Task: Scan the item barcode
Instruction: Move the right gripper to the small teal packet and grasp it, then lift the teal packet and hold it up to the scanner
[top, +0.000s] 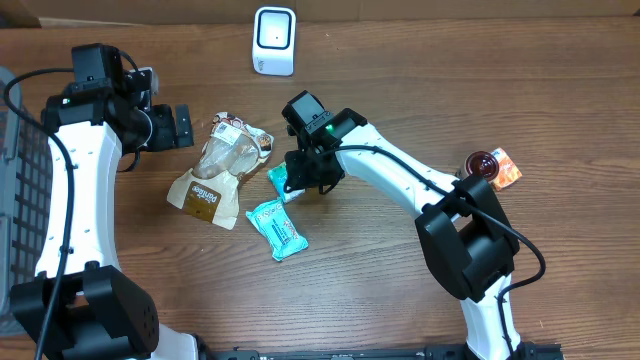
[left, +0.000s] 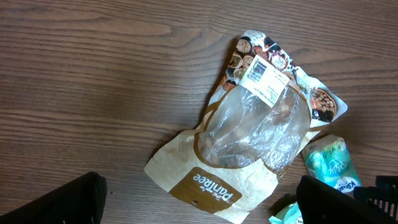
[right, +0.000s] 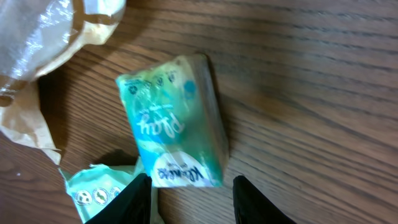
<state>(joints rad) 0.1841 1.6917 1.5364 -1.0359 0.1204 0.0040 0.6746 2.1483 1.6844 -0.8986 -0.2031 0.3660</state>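
A teal tissue pack (right: 171, 121) lies on the wooden table, small in the overhead view (top: 281, 181). My right gripper (right: 189, 199) hangs low over it with its jaws drawn in on either side of the pack's near end. The left finger (right: 138, 200) is against the pack; a gap shows at the right finger (right: 252, 202). A white barcode scanner (top: 274, 40) stands at the back edge. My left gripper (left: 202, 202) stands wide open above a clear-windowed brown paper bag (left: 249, 130), gripping nothing; it sits at the table's left (top: 180, 127).
A second teal packet (top: 277, 229) lies in front of the first, its corner beside my right gripper's left finger (right: 99, 193). The brown bag (top: 220, 170) lies left of both. A red and orange item (top: 490, 165) sits at the right. A dark basket (top: 20, 180) borders the left edge.
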